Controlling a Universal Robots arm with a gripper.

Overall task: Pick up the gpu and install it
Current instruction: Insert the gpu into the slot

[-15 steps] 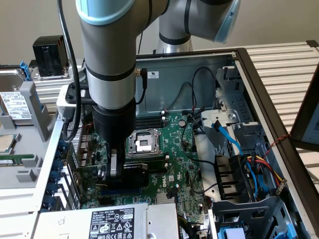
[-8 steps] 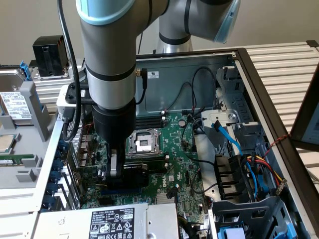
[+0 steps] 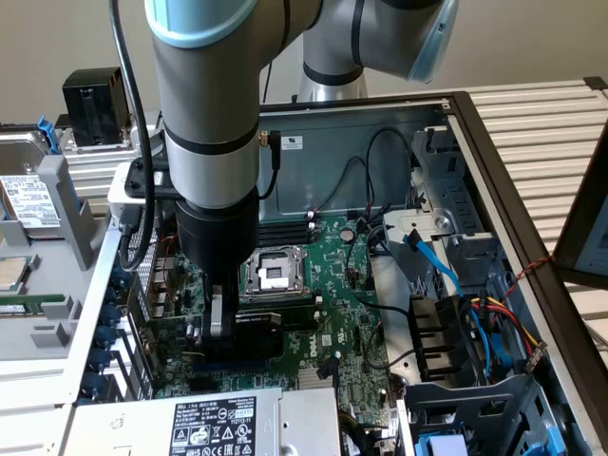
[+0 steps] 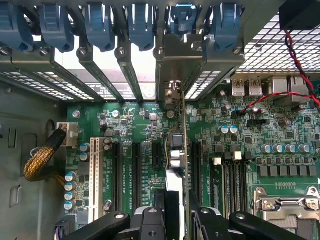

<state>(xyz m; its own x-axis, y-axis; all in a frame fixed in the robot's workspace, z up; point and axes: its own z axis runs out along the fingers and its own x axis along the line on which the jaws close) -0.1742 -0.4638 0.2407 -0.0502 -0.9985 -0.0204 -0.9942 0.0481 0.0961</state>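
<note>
the arm reaches down into the open computer case (image 3: 475, 123), which lies on its side. the claw (image 3: 224, 340) sits low over the motherboard (image 3: 332, 313), just beside the cpu socket (image 3: 274, 274) on the side towards the power supply (image 3: 237, 423).

claw state: closed on the gpu (image 3: 275, 334). in the wrist view the claw (image 4: 172, 212) has one of its black fingers (image 4: 150, 222) on each flat side of the gpu (image 4: 176, 150), which stands on edge between them.

gpu position:
- the card stands upright over the motherboard (image 4: 150, 130), in the row of black expansion slots (image 4: 136, 175), with other slots on either side of it.
- its metal bracket (image 4: 172, 60) meets the rear wall of the case, in line with one opening under the blue retention clips (image 4: 100, 25).
- whether the card edge is fully seated in its slot cannot be told.

surroundings:
- a white slot (image 4: 95, 175) and a braided cable (image 4: 42, 155) lie well apart from the card.
- the cpu socket (image 4: 285, 205) is on the other side of the card.
- a blue data cable (image 3: 437, 261) runs by the drive bay at the exterior view's right.
- a hard drive (image 3: 28, 199) and a black box (image 3: 95, 104) rest outside the case at the exterior view's left.
</note>
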